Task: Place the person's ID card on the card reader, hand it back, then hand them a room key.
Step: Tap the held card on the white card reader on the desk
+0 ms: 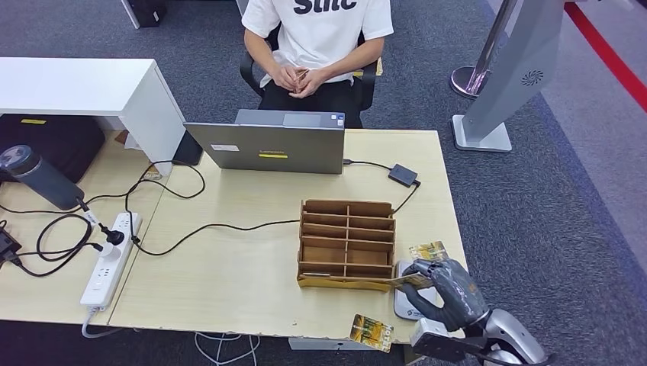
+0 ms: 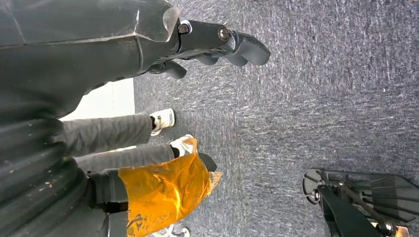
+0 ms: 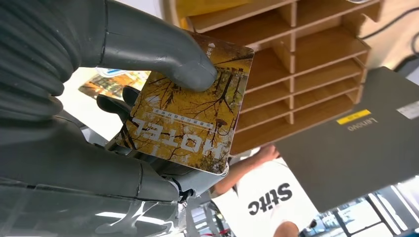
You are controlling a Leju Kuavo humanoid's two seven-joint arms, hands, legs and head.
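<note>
Room key card (image 3: 190, 126): yellow, autumn-tree print, "HOTEL" lettering. Held by the right hand (image 1: 442, 288), thumb on the printed face, fingers (image 3: 148, 180) beneath; it sits just beside the wooden organizer (image 1: 347, 244), at its lower right corner. Under the hand, a grey card reader (image 1: 404, 303) on the counter (image 1: 229, 267). Cards counted: three. One held, one (image 1: 427, 251) flat right of the organizer, one (image 1: 371, 332) at the counter's near edge below it. One laptop (image 1: 267, 145) beyond the organizer, one person (image 1: 317, 46) seated behind it with hands clasped. One power strip (image 1: 111, 259) far left of the organizer. Left hand (image 2: 217, 47) hangs over carpet, fingers loosely apart, holding nothing.
</note>
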